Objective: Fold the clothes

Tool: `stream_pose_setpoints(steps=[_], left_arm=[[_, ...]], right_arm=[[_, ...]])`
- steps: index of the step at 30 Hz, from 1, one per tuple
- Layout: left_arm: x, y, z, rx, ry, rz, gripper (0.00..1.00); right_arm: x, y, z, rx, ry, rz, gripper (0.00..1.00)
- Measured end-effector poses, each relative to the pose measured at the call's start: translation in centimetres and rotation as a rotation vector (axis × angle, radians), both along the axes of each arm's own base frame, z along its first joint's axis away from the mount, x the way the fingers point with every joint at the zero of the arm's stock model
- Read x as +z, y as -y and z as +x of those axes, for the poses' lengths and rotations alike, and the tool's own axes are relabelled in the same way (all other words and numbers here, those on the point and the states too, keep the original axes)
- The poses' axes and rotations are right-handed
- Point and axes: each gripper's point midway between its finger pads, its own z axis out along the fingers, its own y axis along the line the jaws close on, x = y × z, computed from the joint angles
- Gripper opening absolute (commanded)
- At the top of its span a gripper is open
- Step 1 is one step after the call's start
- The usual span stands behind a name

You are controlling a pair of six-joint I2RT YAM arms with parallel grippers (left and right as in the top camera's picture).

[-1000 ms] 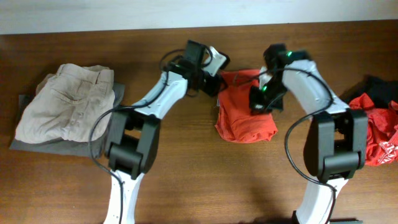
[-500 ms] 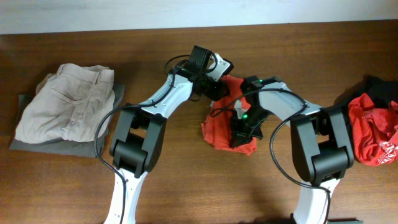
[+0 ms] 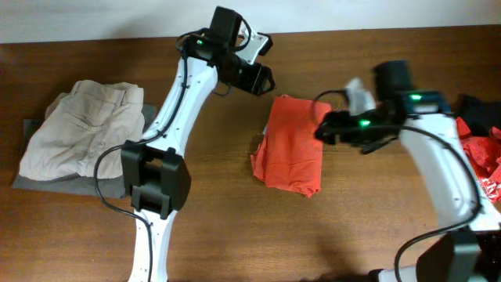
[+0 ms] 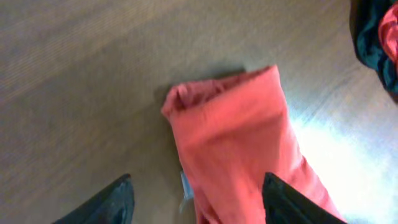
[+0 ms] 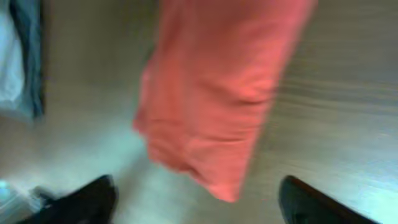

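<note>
So, left gripper (image 4: 196, 202) first: its two dark fingers (image 4: 109, 202) are spread wide with nothing pinched between them. They hang over the wood, and one end of the orange-red T-shirt (image 3: 291, 145) lies under the gap. Right gripper (image 5: 199, 199) is the same deal, fingers (image 5: 311, 202) well apart and gripping nothing, with a blurry end of the shirt showing between them in the wrist view.

The shirt itself lies flat on the table (image 3: 376, 227), roughly mid-table, folded into a longish, slightly tilted rectangle. No print shows on the side facing up. From overhead the left gripper sits just past the shirt's far left corner and the right one is beside its right edge, near the far end. Neither touches it as far as I can tell.

Going outward, the left arm (image 3: 184, 86) reaches up along the left of the shirt and the right arm (image 3: 438, 149) comes in from the right. Way off to the left there's a rumpled pile of khaki trousers (image 3: 82, 125) on top of a grey cloth (image 3: 47, 185). At the right edge a red shirt (image 3: 477, 157) is bunched up against a black garment (image 3: 473, 106), well apart from the folded one
</note>
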Motion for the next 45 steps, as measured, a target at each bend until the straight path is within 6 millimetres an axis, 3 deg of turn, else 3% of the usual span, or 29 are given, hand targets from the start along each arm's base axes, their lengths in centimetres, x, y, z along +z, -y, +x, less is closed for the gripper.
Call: stream_pose_setpoints(steps=[3, 6, 10, 13, 15, 16, 18, 20, 22, 25, 29, 31, 35, 41, 45], left_arm=[[-0.4, -0.5, -1.6, -0.001, -0.071, 0.028, 0.69], [-0.9, -0.7, -2.7, -0.006, -0.121, 0.047, 0.69], [-1.4, -1.2, -4.6, -0.012, -0.201, 0.078, 0.69], [-1.8, -1.7, -5.7, -0.013, -0.251, 0.106, 0.68], [-2.0, -2.0, -6.4, -0.013, -0.281, 0.123, 0.61], [-2.0, -2.2, -6.8, -0.013, -0.298, 0.130, 0.54], [-2.2, -2.4, -7.6, -0.018, -0.329, 0.145, 0.30], [-2.2, -2.6, -8.6, -0.026, -0.366, 0.161, 0.22], [-2.3, -2.4, -9.5, -0.042, -0.389, 0.173, 0.14], [-2.3, -0.8, -10.6, -0.090, -0.382, 0.182, 0.02], [-3.1, 2.1, -13.1, -0.183, -0.368, 0.231, 0.01], [-4.0, 3.3, -14.8, -0.229, -0.372, 0.269, 0.01], [-6.0, 5.1, -17.6, -0.290, -0.395, 0.322, 0.01], [-10.9, 3.8, -19.3, -0.237, -0.481, 0.401, 0.01], [-13.7, 2.4, -19.5, -0.190, -0.503, 0.438, 0.01]], right_arm=[[-0.6, 3.6, 0.9, -0.119, -0.017, -0.015, 0.98], [-2.4, 5.6, 1.3, -0.178, -0.073, -0.018, 0.97], [-4.9, 6.5, 1.9, -0.200, -0.134, -0.018, 0.96], [-5.4, 6.5, 2.1, -0.200, -0.140, -0.017, 0.92], [-5.4, 6.5, 2.1, -0.205, -0.141, -0.016, 0.76], [-5.4, 6.5, 2.1, -0.210, -0.144, -0.017, 0.63], [-5.4, 6.6, 2.2, -0.220, -0.143, -0.020, 0.46], [-5.2, 6.8, 3.3, -0.226, -0.098, -0.020, 0.22], [-4.7, 7.0, 5.3, -0.226, -0.006, -0.022, 0.08], [-3.9, 7.0, 7.9, -0.222, 0.114, -0.024, 0.08], [-3.5, 5.5, 10.7, -0.202, 0.214, -0.013, 0.06], [-4.2, 4.1, 11.9, -0.195, 0.230, 0.004, 0.06], [-7.9, 1.7, 13.7, -0.203, 0.188, 0.050, 0.04], [-14.1, 0.2, 14.5, -0.226, 0.084, 0.132, 0.04], [-15.5, 0.5, 13.4, -0.242, 0.013, 0.111, 0.04]])
